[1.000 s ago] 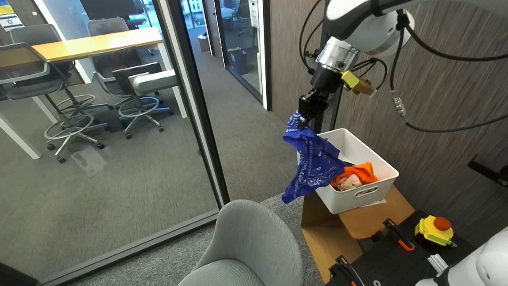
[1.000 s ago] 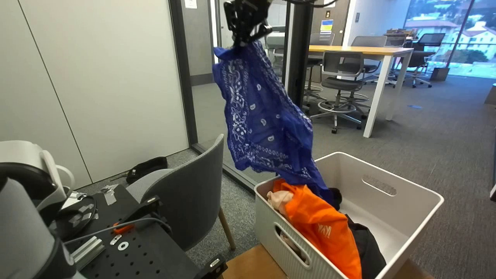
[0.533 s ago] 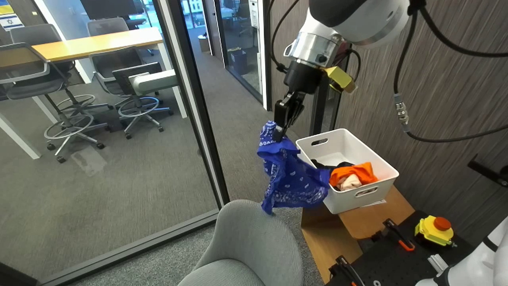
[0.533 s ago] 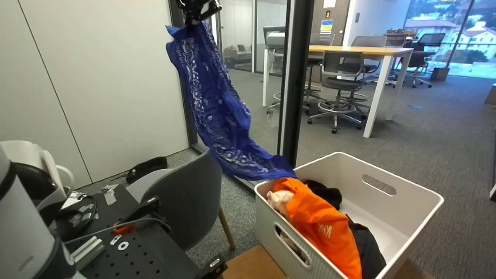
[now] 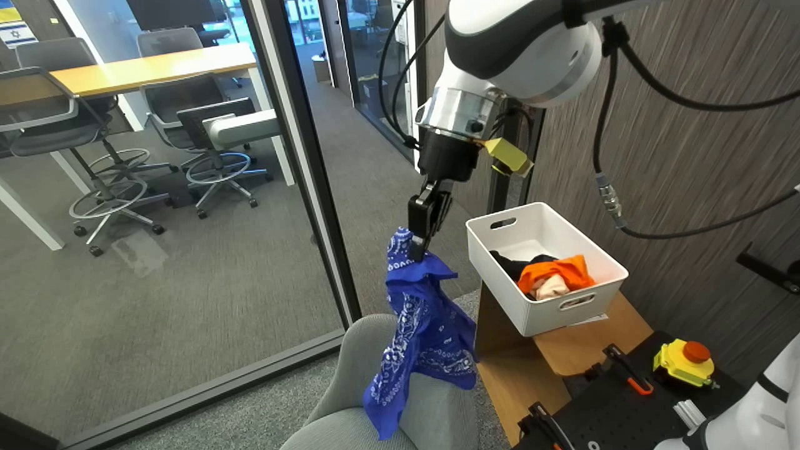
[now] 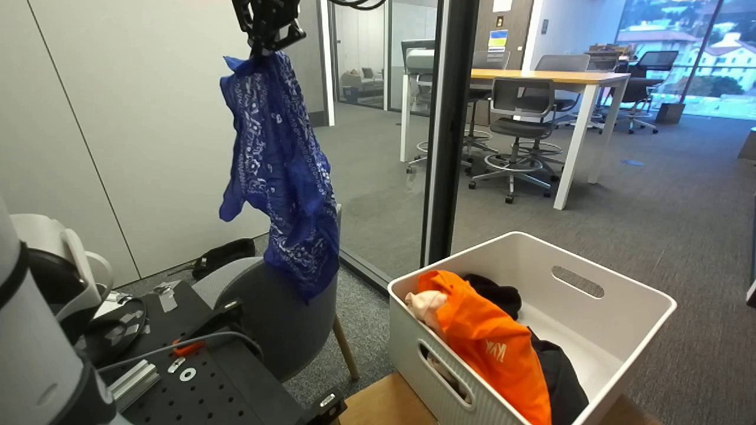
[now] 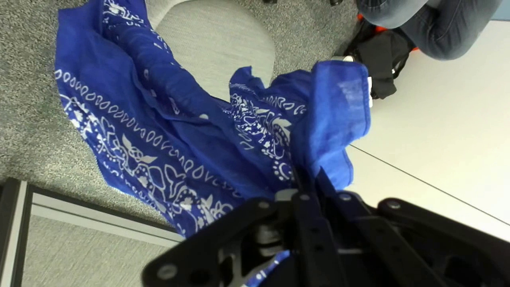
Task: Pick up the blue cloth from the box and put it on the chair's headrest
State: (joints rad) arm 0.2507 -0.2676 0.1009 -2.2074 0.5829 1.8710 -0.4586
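Plainly, our black two-fingered gripper (image 7: 314, 186) is pinched together on the blue, white-patterned cloth (image 6: 286, 159), which hangs at the backrest (image 5: 361, 356) of the grey fabric chair (image 6: 266, 330); whether they touch, we cannot tell. The chair stands near one edge of the black perforated bench (image 6: 248, 383); beside that edge, the white ribbed box (image 5: 547, 319) sits on a brown wooden stand (image 5: 581, 351).

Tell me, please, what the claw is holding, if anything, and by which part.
The blue cloth, pinched near its upper end in the claw.
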